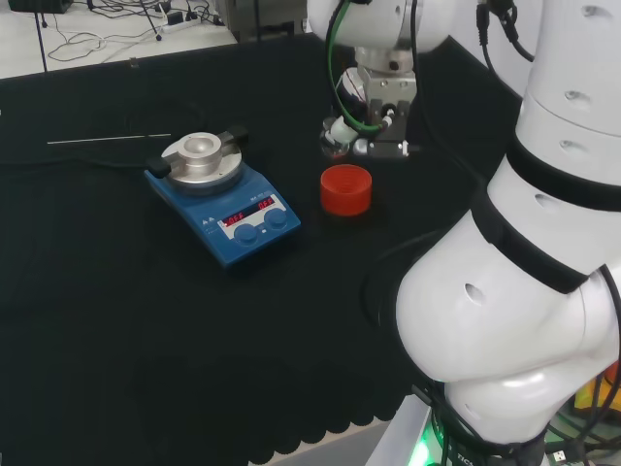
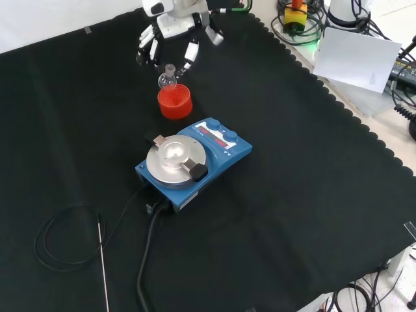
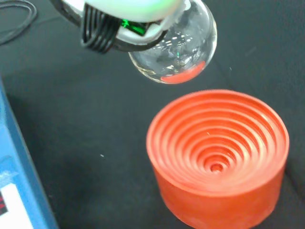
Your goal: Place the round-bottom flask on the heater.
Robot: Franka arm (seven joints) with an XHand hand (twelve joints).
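You are carrying the round-bottom flask clear of the red ribbed stand — thin, slick, light glass, likely fragile. The hand's fingers are curling about its neck; the heater is waiting nearby — keep holding at the neck.

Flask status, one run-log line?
round-bottom flask: held by robot hand, lifted off red stand | heater: metal block on plate | phase: transfer pending

I'm working in what looks like a lab: black cloth bench, blue heater, red ribbed stand, probably cables behind
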